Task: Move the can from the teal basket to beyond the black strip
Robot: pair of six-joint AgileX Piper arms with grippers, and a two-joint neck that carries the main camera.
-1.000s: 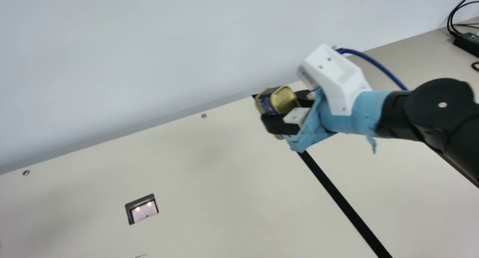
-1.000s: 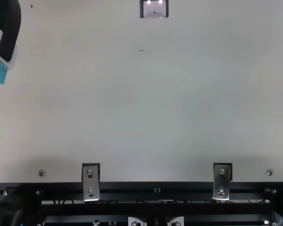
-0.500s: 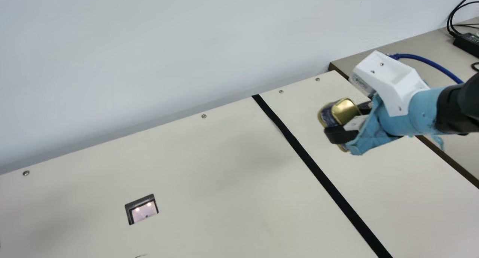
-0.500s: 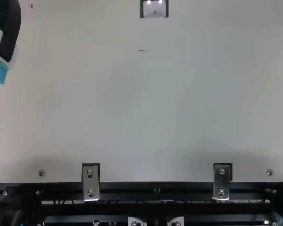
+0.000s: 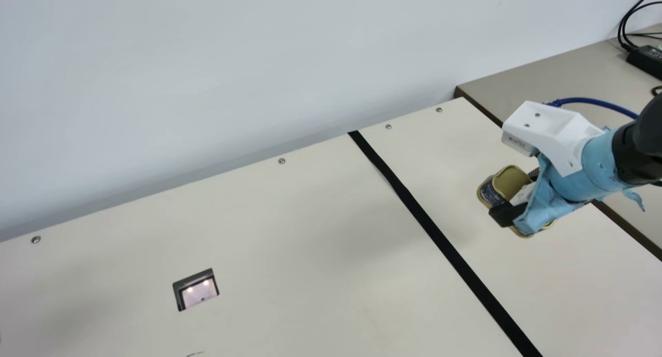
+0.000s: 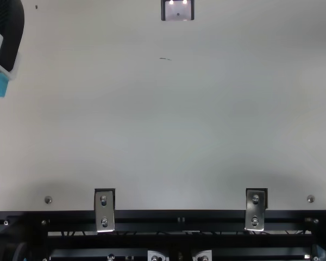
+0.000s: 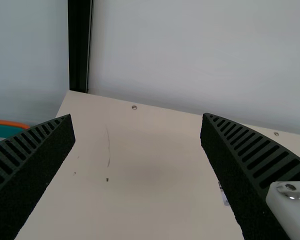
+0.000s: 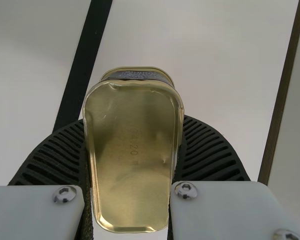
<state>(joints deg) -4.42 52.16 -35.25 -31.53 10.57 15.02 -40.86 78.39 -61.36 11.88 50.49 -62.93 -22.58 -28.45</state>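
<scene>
In the main view my right gripper [image 5: 513,195] is shut on the gold can [image 5: 509,180], which tilts over the table on the far-right side of the black strip [image 5: 439,238]. From the right wrist view, the can [image 8: 132,155] sits between both ribbed fingers of the right gripper [image 8: 134,135], with the black strip [image 8: 80,75] to one side. My left gripper [image 6: 6,35] is partly visible at the top view's left edge. The left wrist view has the left gripper [image 7: 138,119] open with nothing held, and part of the teal basket [image 7: 4,132] behind one finger.
A square recessed fixture [image 5: 196,289] lies in the table, left of the strip. The table's right edge meets a grey-beige side table [image 5: 543,77] carrying a black adapter [image 5: 645,59] and cables. A pale wall [image 5: 207,77] rises behind.
My right arm has carried the can rightward across the black strip, then lower and slightly farther right, with the gripper still shut on it. The left arm has kept still.
</scene>
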